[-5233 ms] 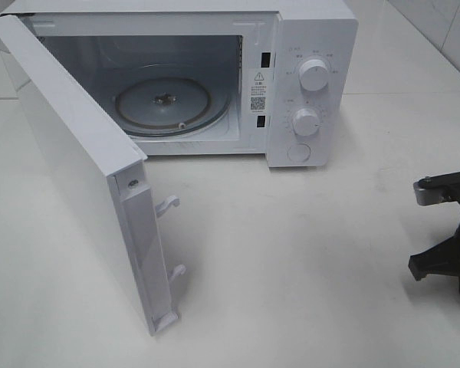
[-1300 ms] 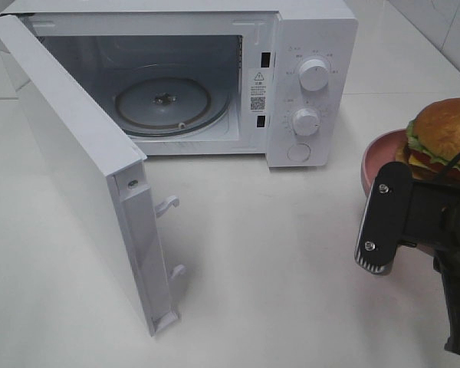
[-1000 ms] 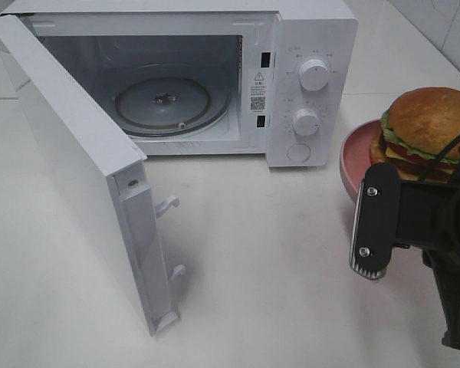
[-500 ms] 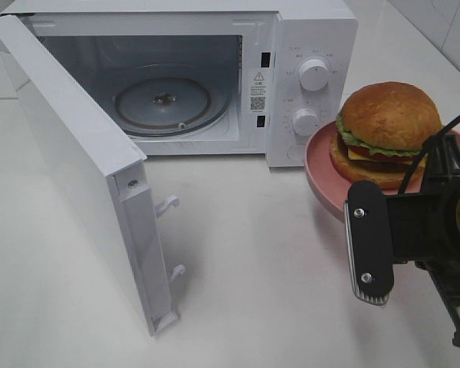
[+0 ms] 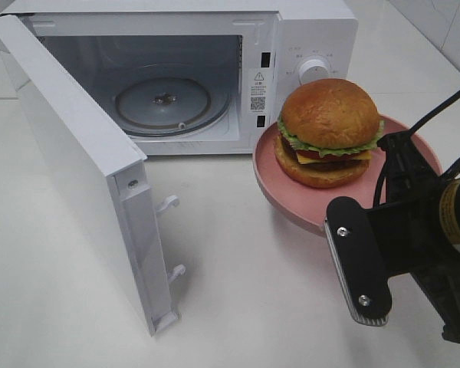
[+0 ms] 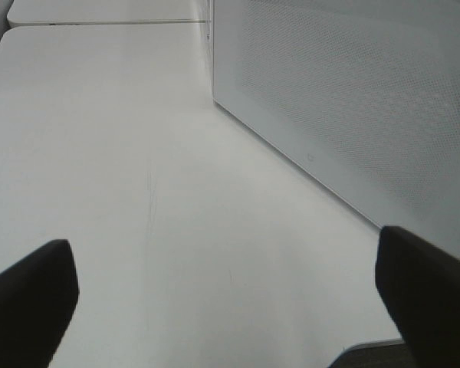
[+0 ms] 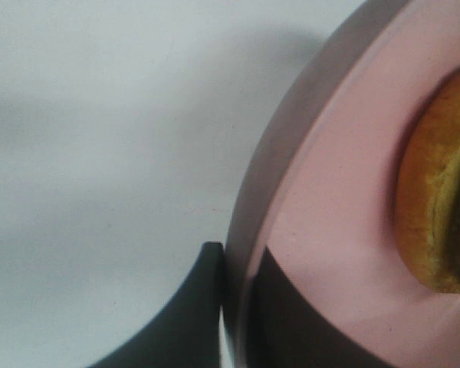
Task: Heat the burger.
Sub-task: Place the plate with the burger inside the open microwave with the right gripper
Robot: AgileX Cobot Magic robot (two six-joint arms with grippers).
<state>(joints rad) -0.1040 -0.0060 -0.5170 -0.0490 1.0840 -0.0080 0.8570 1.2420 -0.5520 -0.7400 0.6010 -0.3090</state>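
The burger (image 5: 330, 130), with a glossy brown bun, lettuce, tomato and cheese, sits on a round pink plate (image 5: 280, 195). The plate hangs above the table in front of the microwave's control panel, right of the open cavity. My right gripper (image 5: 395, 157) is shut on the plate's right rim. In the right wrist view its dark fingers (image 7: 203, 307) pinch the plate's rim (image 7: 322, 199), with the burger's (image 7: 433, 207) edge beyond. My left gripper (image 6: 230, 307) stands open with nothing between its fingers, beside the microwave's perforated open door (image 6: 353, 100). It is outside the exterior view.
The white microwave (image 5: 314, 31) stands at the back with its door (image 5: 84, 169) swung wide to the front left. A glass turntable (image 5: 165, 103) lies in the cavity. One knob (image 5: 313, 69) shows above the bun. White tabletop (image 5: 238, 291) lies in front.
My right gripper has carried the plate with the burger leftward from the view's right edge to the front of the control panel. The microwave and its door have not moved.
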